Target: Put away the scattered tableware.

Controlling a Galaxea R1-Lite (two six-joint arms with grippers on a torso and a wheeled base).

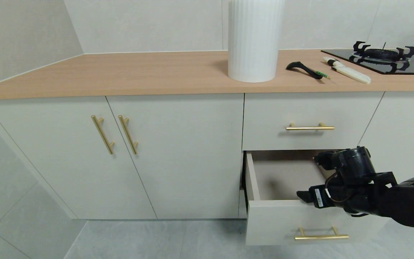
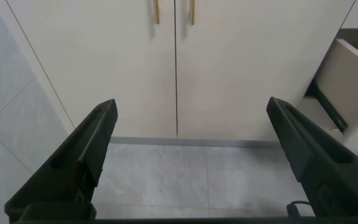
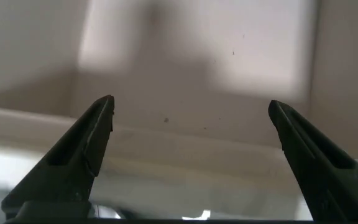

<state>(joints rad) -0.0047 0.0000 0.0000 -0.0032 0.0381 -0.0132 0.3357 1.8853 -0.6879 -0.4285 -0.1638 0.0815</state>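
Wooden worktop (image 1: 138,75), nothing stowed yet.
Black-handled utensil (image 1: 302,69) and white knife (image 1: 347,71) lie toward its right end; pale lower drawer (image 1: 282,216) stands open, right pincer (image 3: 190,104) and left pincer (image 2: 191,106) both spread, empty.

**Inspector:** Worktop and fronts?

**Assistant:** Countertop (image 1: 138,73) light brown with a wood grain. Cabinet doors (image 1: 178,154) off-white and plain. Bar handles (image 1: 310,127) gold. Open drawer (image 1: 282,223) off-white in front, beige inside.

**Inspector:** Items on top?

**Assistant:** Ribbed cylinder (image 1: 253,39) white, with vertical ribs. Utensil (image 1: 302,68) black with a green tip. Knife (image 1: 350,72) cream-white. Gas hob (image 1: 383,57) glossy black, its grates black.

**Inspector:** Remainder?

**Assistant:** Floor tiles (image 1: 138,239) pale grey, faintly marbled. Wall tiles (image 1: 146,25) light grey-white. Right gripper (image 3: 190,104) and left gripper (image 2: 191,102) both black.
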